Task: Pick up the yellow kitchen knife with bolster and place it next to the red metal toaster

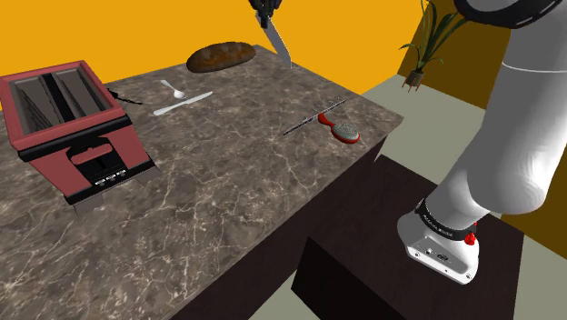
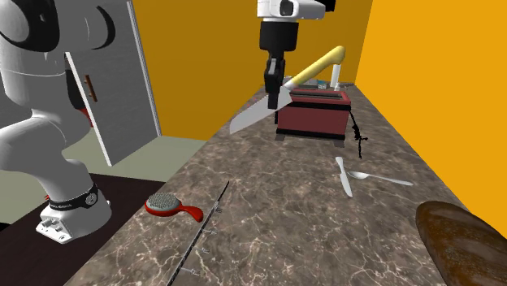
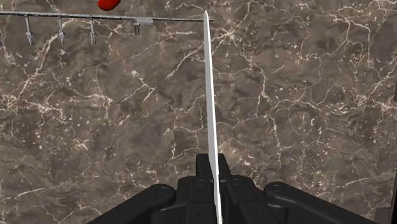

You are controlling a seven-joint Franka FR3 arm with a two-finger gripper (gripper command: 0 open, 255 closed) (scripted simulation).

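Clamped in my jaws, the knife [image 2: 313, 71] hangs over the bench [image 1: 227, 200]; rail [image 3: 83, 21] and probably a brush [image 3: 109, 4] lie below.

white arm [image 1: 509, 136] raised and stretched forward, black gripper [image 2: 275, 92] pointing down, fingers clamped on the knife [image 2: 250, 118]

Veined countertop [image 2: 284, 215] looks polished stone; knife blade [image 2: 250, 118] smooth grey metal; toaster [image 2: 313, 120] matt red.

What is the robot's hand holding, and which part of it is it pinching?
The knife, clasped by the gripper where the blade meets the yellow handle, up above the counter.
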